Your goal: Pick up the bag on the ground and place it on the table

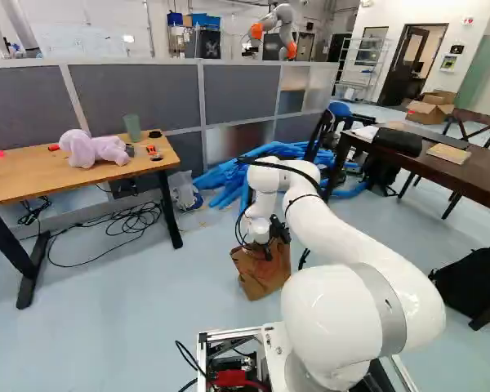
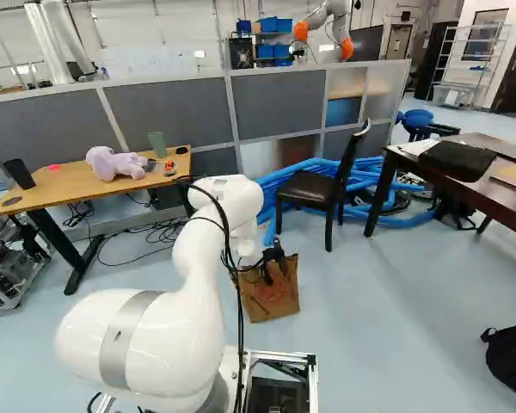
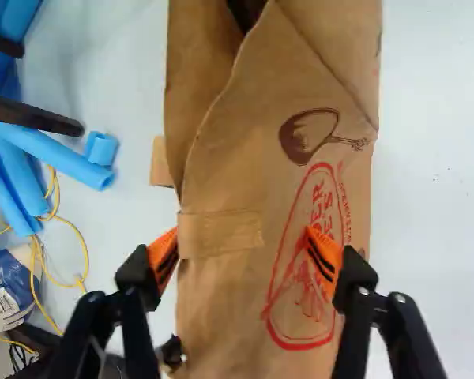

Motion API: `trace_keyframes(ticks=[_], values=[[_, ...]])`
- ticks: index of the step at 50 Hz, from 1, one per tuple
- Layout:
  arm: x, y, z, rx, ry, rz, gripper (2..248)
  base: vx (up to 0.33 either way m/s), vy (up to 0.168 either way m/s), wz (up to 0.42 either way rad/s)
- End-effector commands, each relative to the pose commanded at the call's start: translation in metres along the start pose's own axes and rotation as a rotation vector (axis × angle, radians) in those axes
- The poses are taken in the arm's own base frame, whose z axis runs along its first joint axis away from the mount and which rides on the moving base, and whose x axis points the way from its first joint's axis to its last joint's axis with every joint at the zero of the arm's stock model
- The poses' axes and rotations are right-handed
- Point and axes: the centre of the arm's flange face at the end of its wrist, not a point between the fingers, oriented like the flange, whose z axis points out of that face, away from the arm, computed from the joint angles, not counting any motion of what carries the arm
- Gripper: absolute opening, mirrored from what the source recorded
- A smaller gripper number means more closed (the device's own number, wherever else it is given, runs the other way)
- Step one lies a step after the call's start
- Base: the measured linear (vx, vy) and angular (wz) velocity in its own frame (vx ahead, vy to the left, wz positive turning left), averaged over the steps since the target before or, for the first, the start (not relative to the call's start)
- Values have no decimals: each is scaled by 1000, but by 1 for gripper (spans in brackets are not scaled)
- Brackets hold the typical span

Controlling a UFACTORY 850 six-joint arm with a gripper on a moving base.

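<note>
claw [image 2: 275, 270] spread wide over brown bag [image 3: 253, 178]

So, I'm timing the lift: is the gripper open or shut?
Open: the gripper has its orange pads wide apart, the bag showing between them.

From the joint at the foot of both base views, my white arm [image 1: 343, 233] is reaching forward in a long stretch, bending over at its far end so that my wrist [image 1: 260, 224] is hanging low, well ahead of my thick, rounded shoulder [image 2: 112, 344]. Below it I am holding my black gripper [image 2: 273, 265] pointing downward. In the wrist view, the two fingers of my gripper [image 3: 245, 253] are standing wide apart, one to either side, their orange pads [image 3: 163, 254] facing each other and their tips slanting inward without meeting.
</note>
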Motion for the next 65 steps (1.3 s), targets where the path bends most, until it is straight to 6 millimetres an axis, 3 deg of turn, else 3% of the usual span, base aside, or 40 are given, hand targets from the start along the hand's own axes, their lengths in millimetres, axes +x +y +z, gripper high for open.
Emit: trace_keyframes(ticks=[1,5,6,11,12,16,17,21,22,27,28,65], values=[[0,0,0,0,0,0,189,0,0,0],[0,0,0,0,0,0,189,0,0,0],[0,0,0,0,0,0,152,0,0,0],[0,0,0,0,0,0,152,0,0,0],[0,0,0,0,0,0,114,0,0,0],[0,0,0,0,0,0,114,0,0,0],[0,0,0,0,0,0,76,0,0,0],[0,0,0,0,0,0,76,0,0,0],[0,0,0,0,0,0,39,0,0,0],[0,0,0,0,0,0,39,0,0,0],[0,0,0,0,0,0,21,0,0,0],[15,-14,-46,4,1,1,21,0,0,0]])
